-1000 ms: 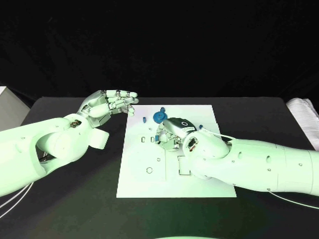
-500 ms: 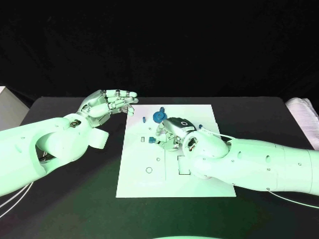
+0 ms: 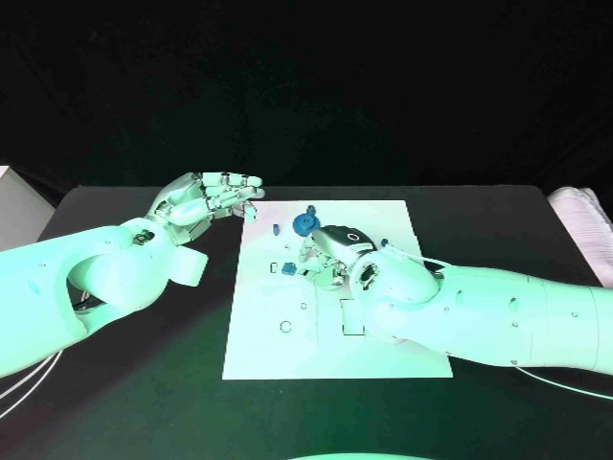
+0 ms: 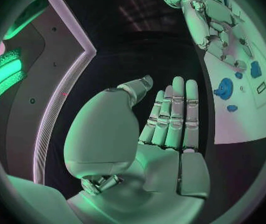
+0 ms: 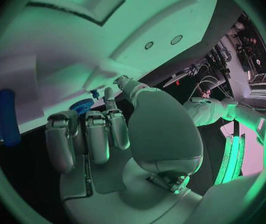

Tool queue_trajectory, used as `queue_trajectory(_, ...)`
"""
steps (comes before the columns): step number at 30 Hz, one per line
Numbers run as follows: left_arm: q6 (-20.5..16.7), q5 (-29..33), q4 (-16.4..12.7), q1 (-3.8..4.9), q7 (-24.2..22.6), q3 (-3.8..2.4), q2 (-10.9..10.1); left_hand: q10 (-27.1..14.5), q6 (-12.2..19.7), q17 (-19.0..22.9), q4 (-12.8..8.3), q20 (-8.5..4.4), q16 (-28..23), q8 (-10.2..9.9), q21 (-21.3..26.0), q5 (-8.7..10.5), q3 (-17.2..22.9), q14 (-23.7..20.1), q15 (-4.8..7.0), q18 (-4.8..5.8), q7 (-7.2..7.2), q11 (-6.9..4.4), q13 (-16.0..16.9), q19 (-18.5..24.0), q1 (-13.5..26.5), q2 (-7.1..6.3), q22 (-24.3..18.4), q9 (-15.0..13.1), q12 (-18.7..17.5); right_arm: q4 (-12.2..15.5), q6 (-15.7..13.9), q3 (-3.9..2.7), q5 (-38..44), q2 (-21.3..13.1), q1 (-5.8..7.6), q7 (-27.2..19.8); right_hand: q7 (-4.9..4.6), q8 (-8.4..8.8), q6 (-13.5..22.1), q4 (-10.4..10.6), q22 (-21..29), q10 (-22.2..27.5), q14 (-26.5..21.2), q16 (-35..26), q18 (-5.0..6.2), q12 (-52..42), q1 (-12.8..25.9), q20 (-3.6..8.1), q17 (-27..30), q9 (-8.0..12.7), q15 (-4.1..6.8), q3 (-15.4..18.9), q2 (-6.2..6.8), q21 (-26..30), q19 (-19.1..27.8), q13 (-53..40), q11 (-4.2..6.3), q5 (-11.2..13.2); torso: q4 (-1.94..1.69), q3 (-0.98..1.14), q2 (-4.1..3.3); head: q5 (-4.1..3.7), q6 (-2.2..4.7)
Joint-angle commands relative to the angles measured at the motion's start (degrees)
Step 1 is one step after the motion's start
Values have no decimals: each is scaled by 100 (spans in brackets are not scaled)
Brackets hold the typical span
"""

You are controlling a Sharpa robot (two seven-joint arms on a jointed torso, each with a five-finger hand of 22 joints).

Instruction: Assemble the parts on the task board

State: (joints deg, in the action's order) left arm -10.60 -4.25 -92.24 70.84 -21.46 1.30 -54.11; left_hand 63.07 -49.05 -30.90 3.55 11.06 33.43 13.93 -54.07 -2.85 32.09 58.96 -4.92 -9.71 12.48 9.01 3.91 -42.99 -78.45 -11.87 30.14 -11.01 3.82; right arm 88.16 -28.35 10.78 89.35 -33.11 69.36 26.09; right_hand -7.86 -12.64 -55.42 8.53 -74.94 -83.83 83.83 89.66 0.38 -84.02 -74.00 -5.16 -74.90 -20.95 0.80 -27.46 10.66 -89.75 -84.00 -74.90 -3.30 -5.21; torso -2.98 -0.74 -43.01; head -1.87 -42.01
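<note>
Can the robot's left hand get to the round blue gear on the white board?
Probably yes. The left hand hovers open beside the board's far corner, and the round blue gear sits close by, with bare task board between them. The right hand is nearer the robot.

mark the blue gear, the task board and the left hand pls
blue gear [image 3: 306, 224]: head view, on the round face of the gear.
task board [image 3: 272, 359]: head view, on a bare near corner of the white plate.
left hand [image 3: 207, 198]: head view, on the middle of the hand, off the board's far left corner.
</note>
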Motion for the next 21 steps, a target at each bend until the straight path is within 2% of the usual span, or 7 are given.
queue_trajectory(1, 105, -23, -8, 1, -31, -2, 7, -43, 26, -8, 7, 2, 28, -33, -27, -14, -10, -40, -18, -74, 4, -12, 8, 55, 57, 15, 2, -7, 8, 14, 34, 1, 92, -5, -5, -13, -6, -28, -34, 4, -1506, -198, 575, -31, -38, -12, -20, -23, -1320, -4, -4, -29, -8, -25, -600, -1066, 7, 32, -1, 1, -2, 1, 5)
queue_trajectory(13, 104, -23, 18, 1, -34, -2, 12, -43, 26, -8, 7, 2, 28, -33, -27, -14, -10, -40, -18, -74, 4, -12, 8, 55, 57, 15, 2, -7, 8, 161, -133, -4, 150, -70, -8, -27, -31, 26, 49, 16, -1506, -196, 576, -30, -38, -8, 84, -20, -1323, 29, -13, 42, 133, -25, -600, -1063, -11, 0, 5, 0, 6, 13, 13)
queue_trajectory(21, 99, -23, 40, 1, -32, -1, 16, -43, 26, -8, 7, 2, 28, -33, -27, -14, -10, -40, -18, -74, 4, -12, 8, 55, 57, 15, 2, -7, 8, 273, 121, -24, 30, -35, 83, 47, -51, 63, 118, 80, -1506, -178, 576, -30, -38, 10, 205, -41, -1325, 56, -36, 265, 295, -25, -600, -1051, -35, -155, 13, -13, 11, 8, 30)
